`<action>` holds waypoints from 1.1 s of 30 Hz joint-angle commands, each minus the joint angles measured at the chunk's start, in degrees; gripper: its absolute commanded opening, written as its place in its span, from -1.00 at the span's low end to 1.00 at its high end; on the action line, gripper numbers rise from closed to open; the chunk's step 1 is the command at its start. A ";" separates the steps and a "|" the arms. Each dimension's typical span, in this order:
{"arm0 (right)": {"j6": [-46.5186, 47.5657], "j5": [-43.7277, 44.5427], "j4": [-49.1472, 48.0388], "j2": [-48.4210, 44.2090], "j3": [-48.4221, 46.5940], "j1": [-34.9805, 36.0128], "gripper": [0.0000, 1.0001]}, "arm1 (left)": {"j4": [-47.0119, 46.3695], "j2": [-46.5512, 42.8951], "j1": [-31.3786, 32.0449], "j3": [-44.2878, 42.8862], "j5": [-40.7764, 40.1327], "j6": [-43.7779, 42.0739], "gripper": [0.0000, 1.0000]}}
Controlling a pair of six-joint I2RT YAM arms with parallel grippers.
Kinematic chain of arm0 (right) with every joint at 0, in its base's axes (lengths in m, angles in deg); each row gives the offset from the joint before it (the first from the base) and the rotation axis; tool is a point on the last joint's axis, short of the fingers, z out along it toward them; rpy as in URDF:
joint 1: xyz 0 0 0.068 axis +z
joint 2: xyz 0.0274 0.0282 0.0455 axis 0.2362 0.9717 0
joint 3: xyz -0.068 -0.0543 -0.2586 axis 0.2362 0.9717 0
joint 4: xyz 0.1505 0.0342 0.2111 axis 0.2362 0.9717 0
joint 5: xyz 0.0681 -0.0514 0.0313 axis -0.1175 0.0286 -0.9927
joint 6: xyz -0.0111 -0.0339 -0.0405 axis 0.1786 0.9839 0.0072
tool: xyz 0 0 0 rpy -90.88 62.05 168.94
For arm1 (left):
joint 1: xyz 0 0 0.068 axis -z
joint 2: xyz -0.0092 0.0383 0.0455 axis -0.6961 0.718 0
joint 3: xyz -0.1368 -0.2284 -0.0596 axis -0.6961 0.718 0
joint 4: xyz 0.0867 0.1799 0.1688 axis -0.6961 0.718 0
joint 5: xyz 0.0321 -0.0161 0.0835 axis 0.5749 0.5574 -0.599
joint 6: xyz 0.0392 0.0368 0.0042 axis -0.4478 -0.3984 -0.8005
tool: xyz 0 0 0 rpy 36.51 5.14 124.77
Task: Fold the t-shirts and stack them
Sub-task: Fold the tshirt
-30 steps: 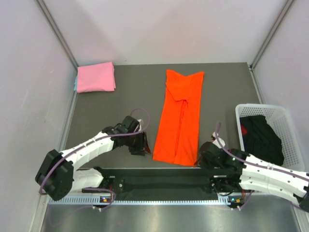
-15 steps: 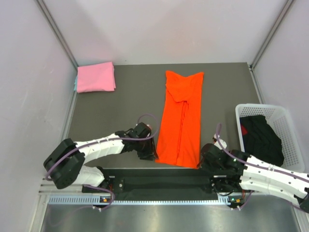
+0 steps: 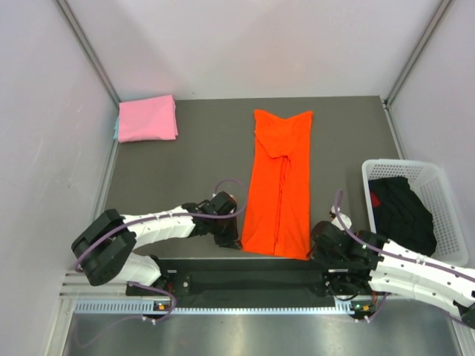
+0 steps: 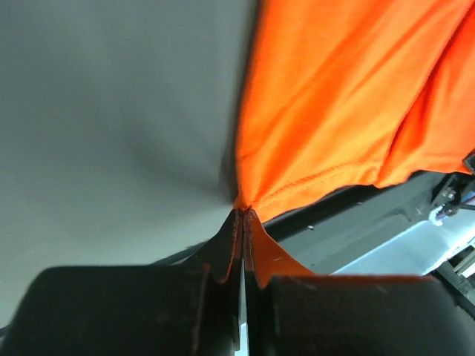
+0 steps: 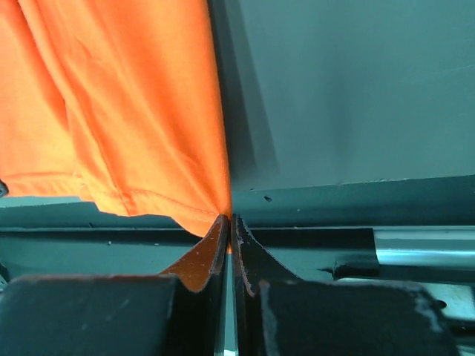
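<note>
Chg: my L gripper point(image 4: 242, 216) just clamped near-L hem corner of long bright orange-red cloth t-shirt point(image 3: 278, 185) | R gripper point(image 5: 228, 219) pinches near-R corner | shirt flat, mid dark-grey tabletop point(image 3: 185, 170) | likely ready to fold | folded light-pink cloth t-shirt point(image 3: 147, 119) far-L.

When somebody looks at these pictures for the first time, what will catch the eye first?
The bright orange-red cloth t-shirt, a long strip in the middle of the dark table, stands out most. The left gripper and right gripper each pinch one near corner of it. A folded light pink cloth t-shirt lies at the far left; a white plastic lattice basket stands at the right.
</note>
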 commanded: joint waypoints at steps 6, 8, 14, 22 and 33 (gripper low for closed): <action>6.77 3.70 2.09 2.94 -6.13 0.90 -1.00 | 1.24 1.81 0.91 -7.66 -0.09 0.47 -1.00; 9.50 6.60 4.64 6.01 -9.91 0.55 -1.00 | 2.65 2.86 0.83 -11.34 -0.88 -0.23 -1.00; 23.63 7.67 2.21 15.33 -18.09 -7.34 -1.00 | 8.89 12.17 -1.28 -22.33 -2.90 -5.33 -1.00; 49.73 -4.54 -11.17 27.01 -25.12 -32.13 -1.00 | 13.28 24.04 -10.23 -39.01 -3.08 -11.21 -1.00; 61.27 -10.44 -19.52 48.38 -40.57 -41.28 -1.00 | 16.28 38.89 -18.24 -60.74 -5.28 -22.55 -1.00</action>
